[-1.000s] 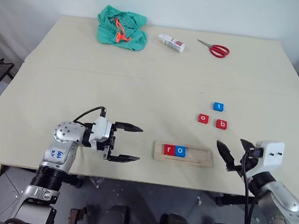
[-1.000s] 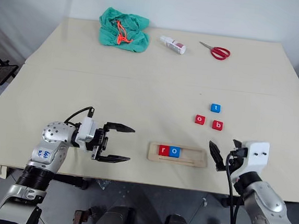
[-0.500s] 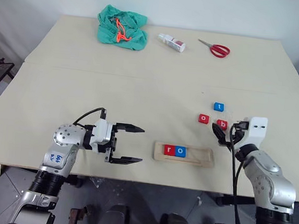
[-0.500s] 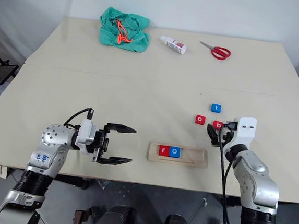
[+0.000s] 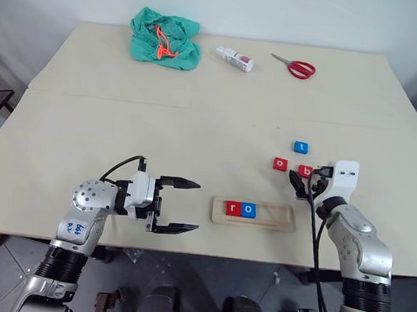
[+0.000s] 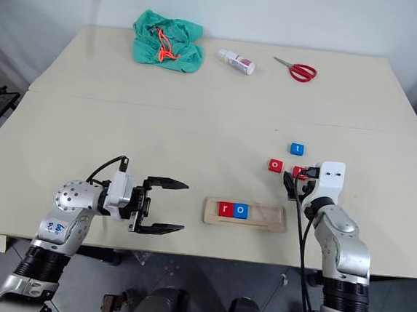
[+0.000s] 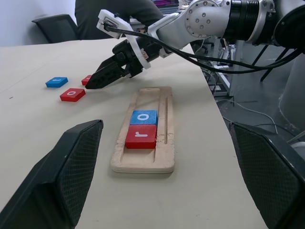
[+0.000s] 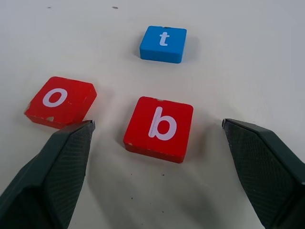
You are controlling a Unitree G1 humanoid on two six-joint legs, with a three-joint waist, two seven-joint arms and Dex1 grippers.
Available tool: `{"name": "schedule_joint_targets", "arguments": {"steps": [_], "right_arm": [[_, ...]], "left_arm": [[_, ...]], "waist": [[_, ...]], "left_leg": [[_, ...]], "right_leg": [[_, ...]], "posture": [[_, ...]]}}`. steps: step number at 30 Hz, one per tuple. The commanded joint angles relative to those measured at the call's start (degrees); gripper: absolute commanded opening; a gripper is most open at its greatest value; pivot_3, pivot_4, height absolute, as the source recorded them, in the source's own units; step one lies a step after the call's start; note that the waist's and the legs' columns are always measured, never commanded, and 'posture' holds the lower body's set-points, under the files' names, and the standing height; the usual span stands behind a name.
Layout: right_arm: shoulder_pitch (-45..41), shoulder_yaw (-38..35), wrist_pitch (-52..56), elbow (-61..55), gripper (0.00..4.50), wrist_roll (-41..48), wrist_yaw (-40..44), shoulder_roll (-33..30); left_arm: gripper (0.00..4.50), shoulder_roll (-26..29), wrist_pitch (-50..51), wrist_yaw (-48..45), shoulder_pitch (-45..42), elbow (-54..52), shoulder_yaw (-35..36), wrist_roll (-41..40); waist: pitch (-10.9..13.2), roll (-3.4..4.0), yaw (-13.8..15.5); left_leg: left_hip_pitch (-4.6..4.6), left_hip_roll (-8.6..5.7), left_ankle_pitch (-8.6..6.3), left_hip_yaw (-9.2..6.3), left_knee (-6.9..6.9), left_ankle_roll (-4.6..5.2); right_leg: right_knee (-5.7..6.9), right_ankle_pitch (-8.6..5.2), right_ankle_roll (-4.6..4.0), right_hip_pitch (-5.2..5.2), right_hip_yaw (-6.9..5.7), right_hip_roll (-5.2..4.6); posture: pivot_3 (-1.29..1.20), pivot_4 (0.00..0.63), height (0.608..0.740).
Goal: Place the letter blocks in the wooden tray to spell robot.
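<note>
The wooden tray (image 5: 276, 217) lies near the table's front edge and holds a red r block (image 5: 233, 208) and a blue o block (image 5: 248, 210) at its left end. Behind its right end lie three loose letter blocks: a red o (image 8: 59, 100), a red b (image 8: 159, 128) and a blue t (image 8: 163, 44). My right gripper (image 8: 157, 123) is open and low over the table, one finger on each side of the red b, not touching it. My left gripper (image 5: 197, 207) is open and empty, left of the tray and pointing at it.
At the table's far edge lie a green cloth (image 5: 164, 37) with an orange cord, a small white bottle (image 5: 234, 57) and red scissors (image 5: 293, 66). The table's front edge runs just below the tray.
My right gripper has moved forward from the table's front edge to the red b block, and its fingers now stand on either side of it. The left gripper has stayed put.
</note>
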Motion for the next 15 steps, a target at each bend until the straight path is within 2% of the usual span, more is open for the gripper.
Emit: {"name": "schedule_joint_targets", "arguments": {"steps": [1, 6, 7, 15], "right_arm": [[0.68, 0.68, 0.21, 0.58, 3.22, -0.70, -0.30, 0.91], [1.15, 0.03, 0.02, -0.46, 1.59, -1.10, -0.51, 1.11], [1.45, -0.06, -0.01, -1.38, 1.45, -1.02, -0.26, 0.94], [9.33, -3.39, 5.66, -18.97, 1.46, 4.07, 3.06, -2.50]], "left_arm": [[4.50, 0.43, -0.49, 0.46, -0.22, -1.84, 1.01, -1.10], [4.50, 0.41, -0.65, 0.64, -0.42, -1.57, 0.93, -1.00], [4.50, 0.38, -0.66, 0.59, -0.47, -1.49, 0.89, -1.03], [4.50, 0.07, -0.80, -2.08, -1.18, 0.27, 0.78, -2.24]], "waist": [[0.00, 0.00, -0.04], [0.00, 0.00, -0.06], [0.00, 0.00, -0.06], [0.01, 0.02, 0.22]], "left_leg": [[0.00, 0.00, 0.00, 0.00, 0.00, 0.00], [0.00, 0.02, 0.00, 0.00, 0.00, 0.00], [0.01, 0.02, 0.00, 0.01, -0.01, 0.00], [-0.04, -0.03, 0.00, 0.00, -0.05, 0.00]], "right_leg": [[0.00, 0.00, 0.00, 0.00, 0.00, 0.00], [0.00, 0.00, 0.00, -0.01, 0.01, 0.01], [0.00, 0.00, 0.00, -0.01, 0.01, 0.01], [-0.04, 0.00, 0.00, -0.04, 0.05, -0.01]], "posture": [[0.00, 0.150, 0.740], [0.00, 0.150, 0.740], [0.00, 0.150, 0.740], [0.00, 0.150, 0.740]]}}
